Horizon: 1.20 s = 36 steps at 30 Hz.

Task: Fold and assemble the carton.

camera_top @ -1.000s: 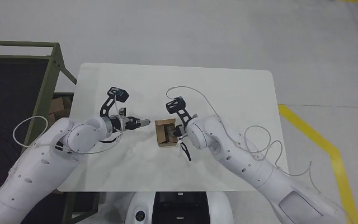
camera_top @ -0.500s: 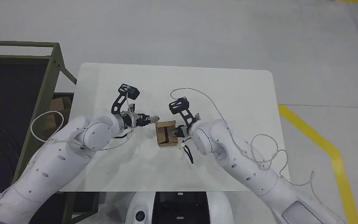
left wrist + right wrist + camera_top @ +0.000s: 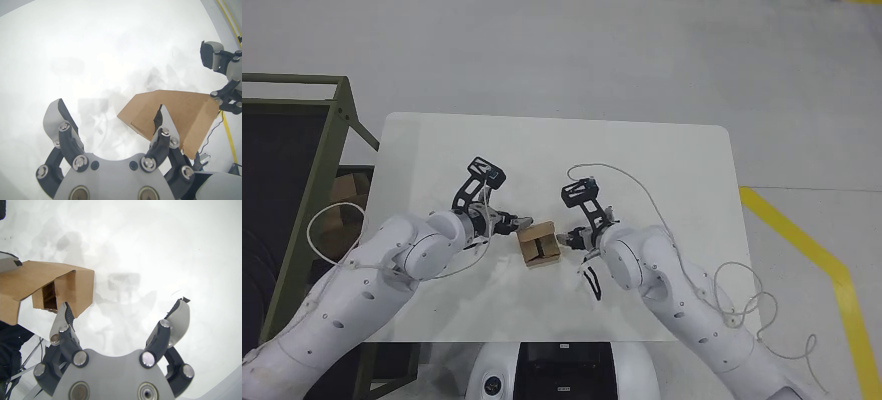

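A small brown carton [image 3: 540, 244] stands on the white table [image 3: 662, 170] between my two arms, folded into a box shape with a top flap partly raised. My left gripper [image 3: 523, 224] is open at the carton's left side; one fingertip [image 3: 160, 115] overlaps the carton [image 3: 170, 115] and the other hangs over bare table. My right gripper [image 3: 568, 238] is open at the carton's right side, with one finger [image 3: 66, 311] near the corner of the carton [image 3: 47, 283] and the other over bare table. A dark gap shows under the flap in the right wrist view.
A green metal frame [image 3: 330, 120] with brown cardboard [image 3: 342, 190] below it stands left of the table. A yellow floor line [image 3: 802, 250] runs to the right. Cables [image 3: 722, 275] trail from the right arm.
Both arms have shifted right along the table, and the carton has stayed in about the same place. The left gripper has closed in on the carton's left side.
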Tool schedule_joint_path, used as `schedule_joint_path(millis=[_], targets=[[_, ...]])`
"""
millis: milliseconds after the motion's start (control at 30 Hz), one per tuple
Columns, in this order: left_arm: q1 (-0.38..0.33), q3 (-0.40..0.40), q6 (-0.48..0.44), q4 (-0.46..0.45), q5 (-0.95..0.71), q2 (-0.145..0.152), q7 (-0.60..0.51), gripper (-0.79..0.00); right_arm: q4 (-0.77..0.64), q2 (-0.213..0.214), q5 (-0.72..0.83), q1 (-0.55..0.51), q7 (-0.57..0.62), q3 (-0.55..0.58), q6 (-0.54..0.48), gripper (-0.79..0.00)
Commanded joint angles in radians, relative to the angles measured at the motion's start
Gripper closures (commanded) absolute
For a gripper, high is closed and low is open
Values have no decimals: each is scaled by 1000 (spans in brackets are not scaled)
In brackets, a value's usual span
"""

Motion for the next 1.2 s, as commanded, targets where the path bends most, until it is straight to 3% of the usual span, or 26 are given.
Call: schedule_joint_path(millis=[0,267,500,600,833,1167], targets=[[0,7,2,1,22,-4,-3,-785,-19,5,-1,-23,-8,22,-5,-785],[5,23,8,-4,67,-20,21,-785,-149,31,0,-145,-61,96,-131,-785],[25,2,-13,-16,72,-25,25,-785,-231,33,28,-227,-238,120,-124,-785],[34,-3,-11,-23,82,-27,27,-785,-230,31,17,-240,-262,112,-117,-785],[84,-72,-58,-50,78,-21,48,-785,-211,24,8,-216,-226,98,-99,-785],[230,-210,-200,-100,118,4,99,-785,-218,21,-15,-225,-223,91,-100,-785]])
